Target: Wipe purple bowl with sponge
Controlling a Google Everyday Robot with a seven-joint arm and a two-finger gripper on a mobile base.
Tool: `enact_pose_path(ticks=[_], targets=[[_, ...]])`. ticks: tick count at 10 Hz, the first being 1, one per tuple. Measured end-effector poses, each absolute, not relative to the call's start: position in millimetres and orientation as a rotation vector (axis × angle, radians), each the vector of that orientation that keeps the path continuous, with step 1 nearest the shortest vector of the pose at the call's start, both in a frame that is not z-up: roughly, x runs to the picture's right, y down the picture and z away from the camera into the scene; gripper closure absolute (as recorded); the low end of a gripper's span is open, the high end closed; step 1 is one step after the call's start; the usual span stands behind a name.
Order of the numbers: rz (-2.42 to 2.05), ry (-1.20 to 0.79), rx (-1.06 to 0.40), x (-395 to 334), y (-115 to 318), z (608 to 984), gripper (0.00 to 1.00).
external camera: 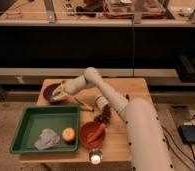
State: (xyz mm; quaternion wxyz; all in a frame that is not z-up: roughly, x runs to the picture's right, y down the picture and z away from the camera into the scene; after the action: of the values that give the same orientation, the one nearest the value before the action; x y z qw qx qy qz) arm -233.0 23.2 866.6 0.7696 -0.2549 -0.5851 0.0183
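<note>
The purple bowl (51,92) sits at the back left corner of the wooden table (131,90). My gripper (60,93) reaches in from the right and sits low at the bowl's right rim, over its inside. A pale yellowish piece shows at the gripper tip; I cannot tell whether it is the sponge. The arm (116,102) hides part of the table behind it.
A green tray (28,131) at the front left holds a grey cloth (47,138) and an orange fruit (68,134). A red bowl (91,135), dark grapes (104,115), a small white object (100,103), a yellowish stick (83,104) and a small glass (95,158) stand nearby.
</note>
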Motion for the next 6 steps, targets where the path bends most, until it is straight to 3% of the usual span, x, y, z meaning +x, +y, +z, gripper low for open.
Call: enact_pose_path(ticks=[6], targets=[[0.049, -1.24, -0.523, -252, -13, 894, 1.0]])
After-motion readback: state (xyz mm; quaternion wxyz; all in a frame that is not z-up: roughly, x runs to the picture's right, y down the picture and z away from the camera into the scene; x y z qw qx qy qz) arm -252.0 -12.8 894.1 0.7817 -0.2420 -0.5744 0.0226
